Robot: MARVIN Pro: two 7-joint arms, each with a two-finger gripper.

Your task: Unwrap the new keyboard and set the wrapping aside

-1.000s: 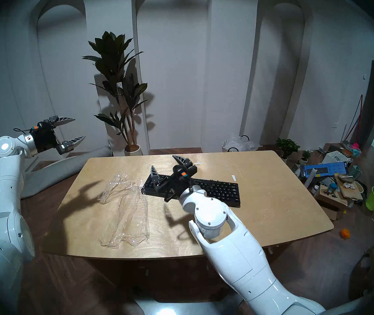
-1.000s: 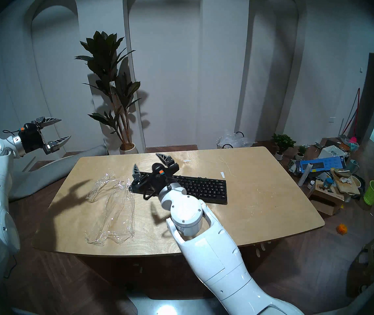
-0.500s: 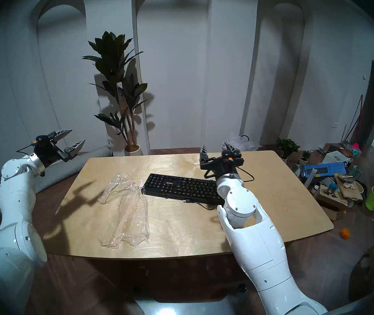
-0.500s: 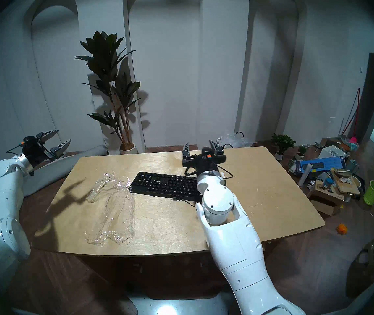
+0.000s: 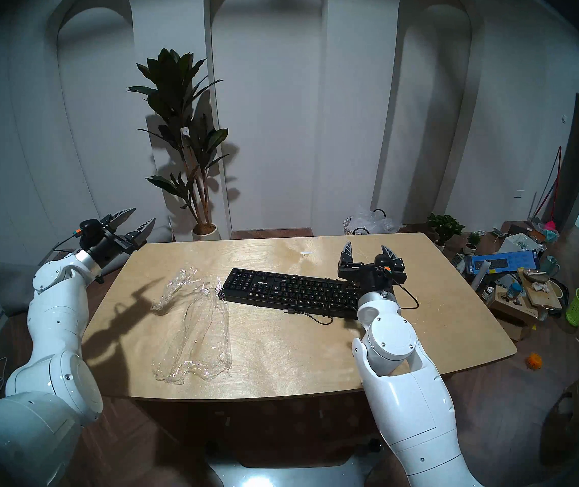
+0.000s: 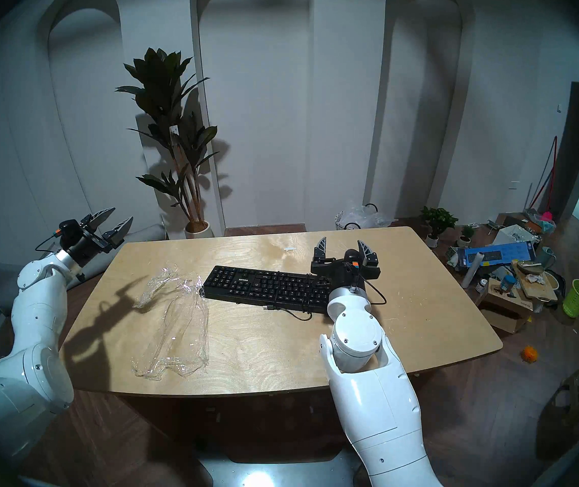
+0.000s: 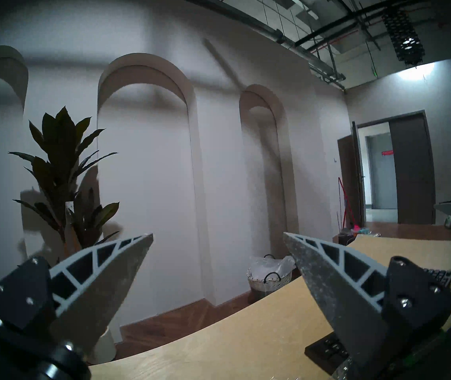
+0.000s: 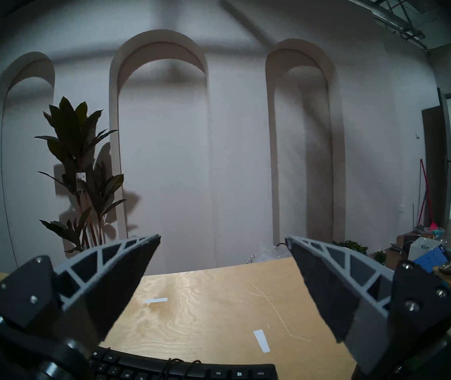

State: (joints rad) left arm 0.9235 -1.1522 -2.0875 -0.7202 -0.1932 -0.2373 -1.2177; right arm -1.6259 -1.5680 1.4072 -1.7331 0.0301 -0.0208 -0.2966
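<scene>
1. I am holding my left tool point(image 5: 140, 222) above the far left corner of the tabletop point(image 5: 281, 363), its fingers spread apart and gripping nothing.
2. I am holding my right tool point(image 5: 369, 251) above the right end of the keyboard point(image 5: 281, 290), fingers pointing away from me toward the arched wall, released and empty.
3. The keyboard is lying flat and bare on the tabletop, near the middle, running slantwise from far left to near right; my right wrist is hiding its right end in the head views.
4. Its thin black cable point(image 5: 310, 316) is trailing loose along the near edge of the keyboard.
5. The wrapping point(image 5: 193, 328) is lying crumpled and spread on the tabletop to the left of the keyboard, its far corner just beside the keyboard's left end; whether it is touching there I cannot tell.
6. Neither tool is touching the wrapping.
7. In my right wrist view, the keyboard's point(image 8: 191, 369) far edge is showing along the bottom, with two small white strips point(image 8: 261, 341) lying on the bare wood beyond it.
8. A basket of clear plastic point(image 5: 369, 222) is standing on the floor behind the tabletop, and a tall potted plant point(image 5: 182, 124) is standing against the wall.
</scene>
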